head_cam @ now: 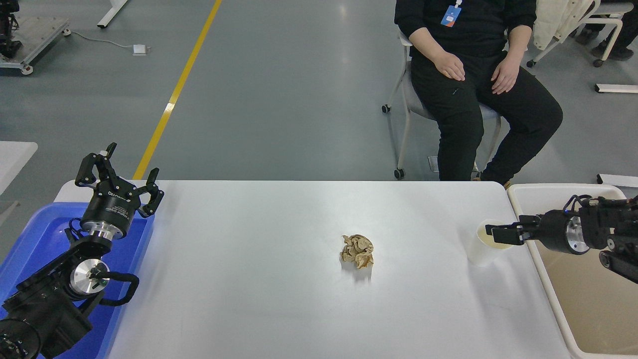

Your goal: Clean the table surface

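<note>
right gripper (493, 232) over paper cup (482, 252) on table surface (259, 279)

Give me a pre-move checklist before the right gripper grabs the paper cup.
1. Paper cup upright on the table surface: ok.
2. Right gripper at the cup's rim: ok.
3. Fingers actually astride the cup wall: cannot tell.
4. Beige tub beside the cup, ready to receive it: ok.
5. Crumpled paper clear of the gripper's path: ok.
6. Left gripper parked over the blue tray, out of the way: ok.
</note>
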Robot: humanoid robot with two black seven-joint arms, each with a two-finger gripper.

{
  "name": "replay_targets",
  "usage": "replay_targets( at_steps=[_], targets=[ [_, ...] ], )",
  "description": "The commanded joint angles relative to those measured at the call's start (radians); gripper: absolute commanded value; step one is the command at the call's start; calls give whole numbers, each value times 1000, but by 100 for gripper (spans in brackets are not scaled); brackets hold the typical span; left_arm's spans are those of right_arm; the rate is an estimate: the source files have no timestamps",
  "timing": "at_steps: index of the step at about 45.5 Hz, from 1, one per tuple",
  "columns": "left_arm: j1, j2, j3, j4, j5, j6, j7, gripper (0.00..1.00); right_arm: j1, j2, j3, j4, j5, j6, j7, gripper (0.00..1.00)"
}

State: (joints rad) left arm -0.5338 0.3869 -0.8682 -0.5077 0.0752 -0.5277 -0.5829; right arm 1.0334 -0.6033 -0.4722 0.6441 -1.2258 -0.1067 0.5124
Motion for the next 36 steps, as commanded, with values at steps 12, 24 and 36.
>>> replay_targets(
  at_steps=[12,24,36],
  targets=[
    [0,1,0,0,0,0,0,100,-27,13,-43,-38,11,-11,3,80],
    [0,0,0,0,0,0,0,100,-30,17,-46,-37,9,18,24,34],
    [0,1,0,0,0,0,0,100,-32,17,-46,-38,9,31,51,0]
  ],
)
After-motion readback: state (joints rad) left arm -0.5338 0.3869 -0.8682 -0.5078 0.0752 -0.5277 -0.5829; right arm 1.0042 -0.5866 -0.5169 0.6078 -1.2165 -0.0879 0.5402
